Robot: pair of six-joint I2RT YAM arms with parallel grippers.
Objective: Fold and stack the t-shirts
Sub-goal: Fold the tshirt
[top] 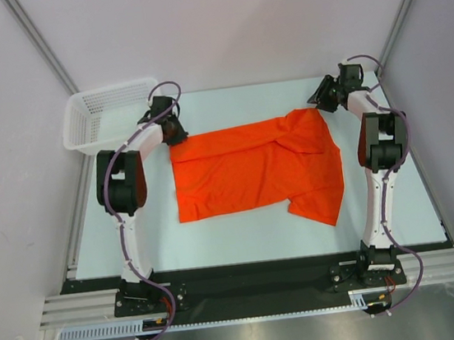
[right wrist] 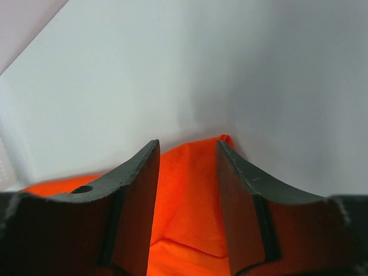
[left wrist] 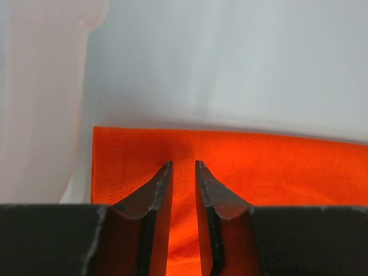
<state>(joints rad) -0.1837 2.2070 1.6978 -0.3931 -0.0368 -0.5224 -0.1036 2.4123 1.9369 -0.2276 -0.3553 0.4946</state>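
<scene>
Fold setup: left jaws barely apart, right jaws spread, at the 11 and 1 o'clock corners of the orange-red thin-cloth t-shirt (top: 251, 167); I'd pinch both next.

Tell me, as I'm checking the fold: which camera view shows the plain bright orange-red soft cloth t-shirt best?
The top external view: the whole orange-red t-shirt shows there, spread on the table. The left wrist view shows only one straight-edged corner; the right wrist view only a raised peak of cloth.
</scene>
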